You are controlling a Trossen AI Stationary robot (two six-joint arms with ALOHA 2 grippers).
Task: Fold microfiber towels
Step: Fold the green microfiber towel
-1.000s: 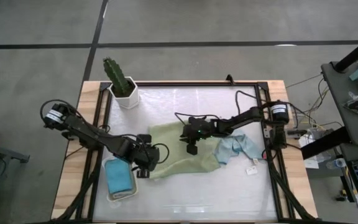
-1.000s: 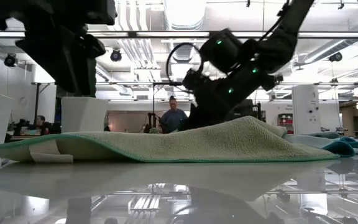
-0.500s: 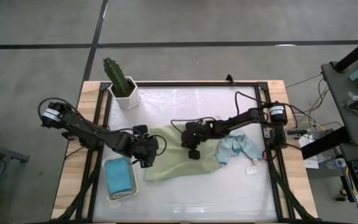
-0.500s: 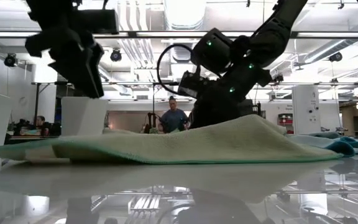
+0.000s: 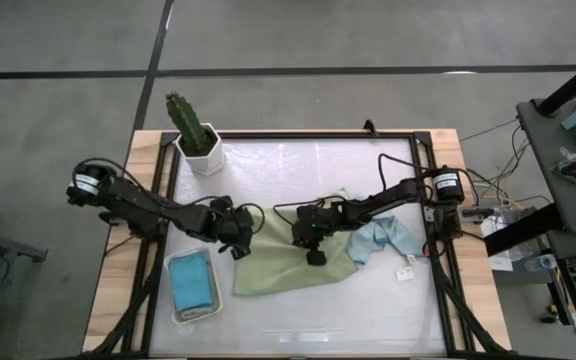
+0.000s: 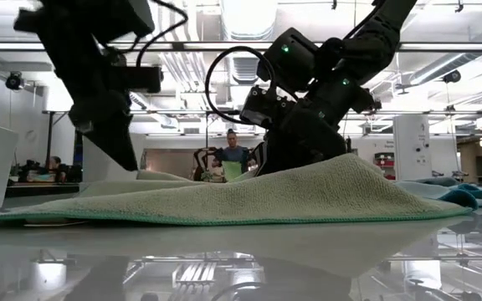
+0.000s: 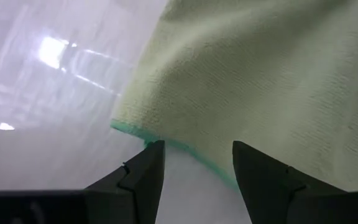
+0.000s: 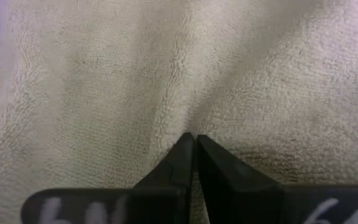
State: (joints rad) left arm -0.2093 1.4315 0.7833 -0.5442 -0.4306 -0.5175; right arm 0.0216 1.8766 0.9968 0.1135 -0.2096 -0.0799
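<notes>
1. the sage green square microfiber towel [image 5: 288, 262] lies rumpled at the middle of the glossy white table [image 5: 298, 170], its long axis running from about 1 o'clock down to 7 o'clock in the high view.
2. the right gripper [image 8: 194, 148] sits on the towel's 3 o'clock half, fingers pressed together with a small ridge of pile pinched between the tips; the cloth bunches up around them.
3. the left gripper [image 7: 194, 163] hangs over the towel's 10 o'clock edge, fingers apart and holding nothing, with the teal-stitched hem just in front of them.
4. both arms are on the cloth, so a fold likely turns on the left jaws closing on that near hem.
5. the towel looks soft, looped and limp, humped in the low view.
6. a pale blue crumpled microfiber towel [image 5: 383, 238] lies touching it at 3 o'clock; a folded teal towel [image 5: 192, 283] rests in the white rectangular tray [image 5: 174, 312] at 8 o'clock.
</notes>
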